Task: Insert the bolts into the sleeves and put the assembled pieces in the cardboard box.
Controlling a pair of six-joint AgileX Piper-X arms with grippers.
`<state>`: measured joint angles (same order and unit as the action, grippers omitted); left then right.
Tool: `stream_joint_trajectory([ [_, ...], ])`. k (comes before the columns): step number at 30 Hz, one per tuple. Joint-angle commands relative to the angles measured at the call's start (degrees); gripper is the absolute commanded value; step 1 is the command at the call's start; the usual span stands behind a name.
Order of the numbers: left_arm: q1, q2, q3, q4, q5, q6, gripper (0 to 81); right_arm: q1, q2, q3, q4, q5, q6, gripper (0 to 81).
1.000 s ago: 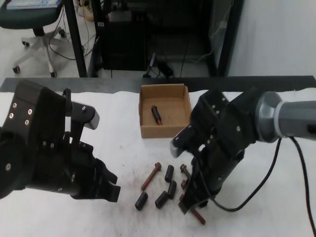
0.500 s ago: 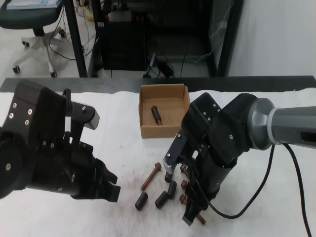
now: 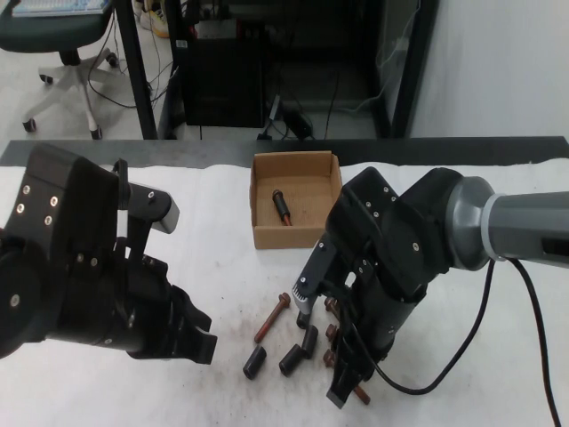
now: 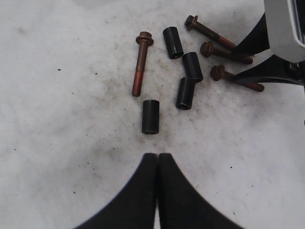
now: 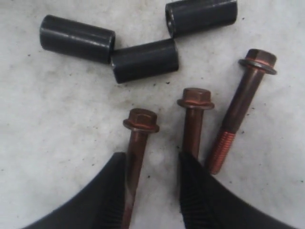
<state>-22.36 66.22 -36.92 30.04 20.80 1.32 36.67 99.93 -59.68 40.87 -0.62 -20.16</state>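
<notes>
Right gripper (image 5: 151,186) sits lower than a second ago and is now steady over the copper-coloured hex bolts. Its fingers are part-open, straddling one bolt (image 5: 141,120), not clamped. Left gripper (image 4: 157,191) is closed and empty above a black cylindrical sleeve (image 4: 152,116) on the white desk (image 4: 57,143). Judgement: a grasp comes next.

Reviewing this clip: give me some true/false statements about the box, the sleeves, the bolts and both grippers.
The cardboard box holds one assembled piece. True.
The left gripper grips a sleeve. False: its fingers are shut on nothing.
Four sleeves lie loose outside the box. True.
The right gripper hangs over the box. False: it is down at the loose bolts, fingers open.
</notes>
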Motion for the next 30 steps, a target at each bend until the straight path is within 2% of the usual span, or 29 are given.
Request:
stream_joint_trajectory([
  [1,-0.3,-0.1,-0.2,0.2,0.3,-0.1,0.3,0.1,0.0,0.0,-0.1,-1.1,0.7,33.5],
  [10,-0.3,-0.1,-0.2,0.2,0.3,-0.1,0.3,0.1,0.1,0.0,-3.8,-1.1,0.7,33.5],
  [30,-0.3,-0.1,-0.2,0.2,0.3,-0.1,0.3,0.0,1.7,0.9,-2.4,-2.0,0.7,33.5],
])
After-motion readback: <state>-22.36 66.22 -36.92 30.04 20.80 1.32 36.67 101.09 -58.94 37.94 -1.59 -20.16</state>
